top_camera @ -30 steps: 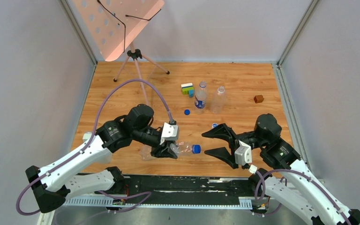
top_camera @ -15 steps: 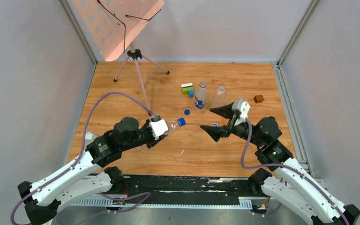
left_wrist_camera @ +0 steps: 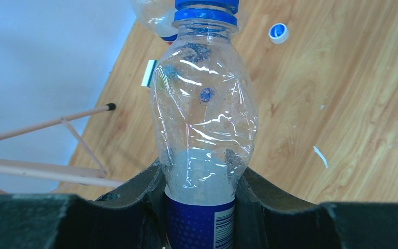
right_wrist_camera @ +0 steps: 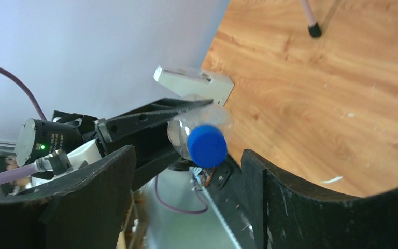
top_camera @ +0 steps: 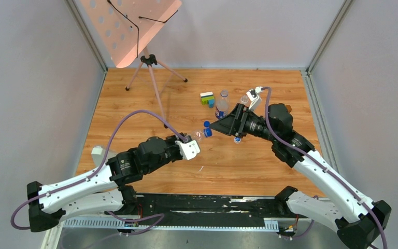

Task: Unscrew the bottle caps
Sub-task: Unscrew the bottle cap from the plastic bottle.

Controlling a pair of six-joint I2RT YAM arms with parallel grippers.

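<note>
My left gripper (top_camera: 189, 144) is shut on a clear bottle (top_camera: 198, 136) with a blue label, held above the table with its neck pointing right. In the left wrist view the black fingers (left_wrist_camera: 140, 192) clamp the bottle (left_wrist_camera: 204, 109) around the label. Its dark blue cap (left_wrist_camera: 205, 10) is on the neck. My right gripper (top_camera: 218, 127) faces that cap (top_camera: 208, 132) from the right. In the right wrist view the right gripper (right_wrist_camera: 189, 153) is open, and the cap (right_wrist_camera: 206, 145) lies between its fingertips, touching neither.
A labelled bottle (top_camera: 221, 106) and an unlabelled one (top_camera: 244, 98) stand behind the right arm. Two loose caps lie on the wood (top_camera: 206, 124) (top_camera: 237, 139). A toy block cluster (top_camera: 207, 97) sits further back. A tripod (top_camera: 150, 65) carrying a pink board (top_camera: 134, 26) stands at the back left.
The left arm carried the bottle from near the front edge toward the table's middle. The right gripper swung toward the back of the table to face the cap, staying open.
</note>
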